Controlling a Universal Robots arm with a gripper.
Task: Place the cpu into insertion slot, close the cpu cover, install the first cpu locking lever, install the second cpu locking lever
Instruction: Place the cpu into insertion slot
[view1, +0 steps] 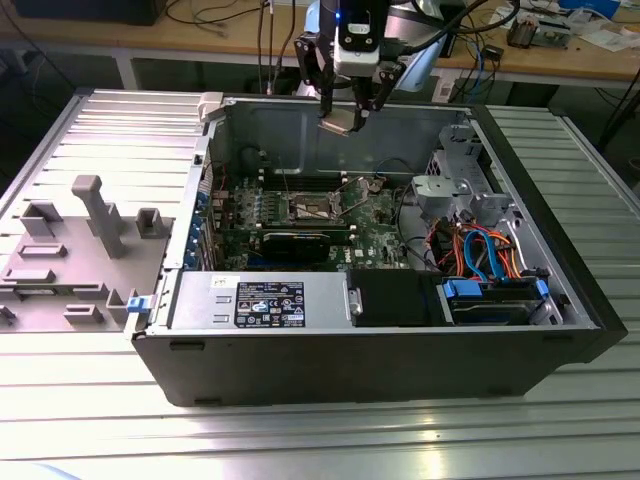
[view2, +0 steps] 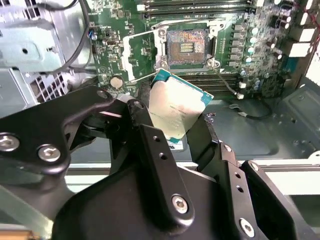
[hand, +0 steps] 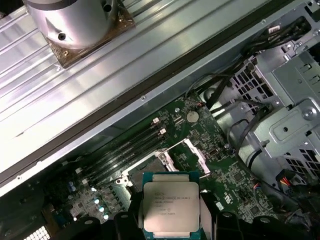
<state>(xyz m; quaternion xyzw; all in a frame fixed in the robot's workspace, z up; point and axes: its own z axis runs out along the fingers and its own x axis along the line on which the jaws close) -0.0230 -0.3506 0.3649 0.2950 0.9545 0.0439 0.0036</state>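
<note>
**While the cpu hangs over the case, all four steps are open**

As your claw (view1: 348, 112) hovers high above the open computer case (view1: 400, 360) on the bench (view1: 300, 440), it pinches the cpu (hand: 171, 207) by two opposite edges. In the first wrist view the chip's silver-grey top faces the camera, with a black finger pressed against each side. The chip is in the air, well apart from the green motherboard (view1: 372, 228) below it.

Down on that board, in the second wrist view, the insertion slot (view2: 186, 46) lies bare. Its dark centre is uncovered and nothing is seated in it. The cpu cover (view2: 140, 52) is swung up and away to one side of the slot, so the way in looks free. The locking levers are too thin to make out with certainty.

Judge the task as barely begun. You have the chip in hand, but it is not yet placed, the cover is not closed, and both levers are left to install.
</note>
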